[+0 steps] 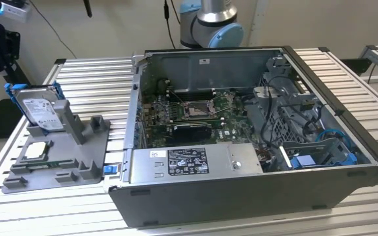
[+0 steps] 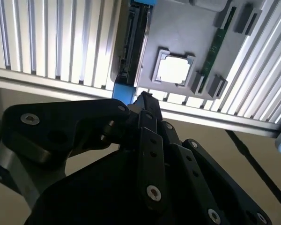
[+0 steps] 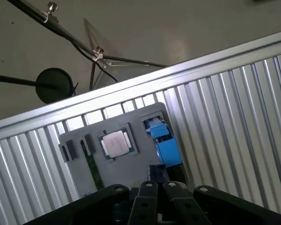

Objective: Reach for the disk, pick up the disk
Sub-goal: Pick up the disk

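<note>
Flat rectangular silver metal disk, blue plastic bracket; matt grey plastic holder; shiny ribbed aluminium table.

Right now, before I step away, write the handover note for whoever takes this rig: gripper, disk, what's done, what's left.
Gripper: hangs above the disk end of the grey tray, with nothing seen in it.
Disk: stands upright in its blue bracket in a tray slot, at the exterior view's left, beside the open computer case. The processor chip lies flat on the same tray.
Done: gripper is close above the disk.
Left: the disk is not yet gripped or lifted.
</note>
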You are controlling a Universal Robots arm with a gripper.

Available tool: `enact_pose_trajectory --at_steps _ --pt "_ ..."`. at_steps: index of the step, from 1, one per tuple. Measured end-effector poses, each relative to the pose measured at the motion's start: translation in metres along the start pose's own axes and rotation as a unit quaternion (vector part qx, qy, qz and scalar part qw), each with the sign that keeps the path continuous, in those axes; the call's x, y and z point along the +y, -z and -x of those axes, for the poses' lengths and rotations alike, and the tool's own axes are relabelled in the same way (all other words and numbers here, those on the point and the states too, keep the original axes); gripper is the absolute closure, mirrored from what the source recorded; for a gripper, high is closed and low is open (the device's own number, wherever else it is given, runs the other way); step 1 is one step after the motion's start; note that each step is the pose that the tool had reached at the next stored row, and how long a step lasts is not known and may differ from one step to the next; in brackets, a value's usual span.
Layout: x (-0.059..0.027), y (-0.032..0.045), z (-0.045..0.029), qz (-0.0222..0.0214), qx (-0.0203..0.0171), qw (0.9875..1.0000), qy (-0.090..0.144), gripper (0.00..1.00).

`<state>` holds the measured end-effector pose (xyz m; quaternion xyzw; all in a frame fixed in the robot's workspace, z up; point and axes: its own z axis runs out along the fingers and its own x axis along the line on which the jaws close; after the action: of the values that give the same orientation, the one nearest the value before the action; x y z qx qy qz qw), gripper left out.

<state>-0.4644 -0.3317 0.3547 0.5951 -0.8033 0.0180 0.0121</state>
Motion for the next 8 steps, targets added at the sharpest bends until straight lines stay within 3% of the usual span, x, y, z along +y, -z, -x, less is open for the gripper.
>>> enact_pose_trajectory --at_steps 8 --pt "0.0 0.0 0.0 -0.0015 -0.0005 0.9994 0.035 1.0"
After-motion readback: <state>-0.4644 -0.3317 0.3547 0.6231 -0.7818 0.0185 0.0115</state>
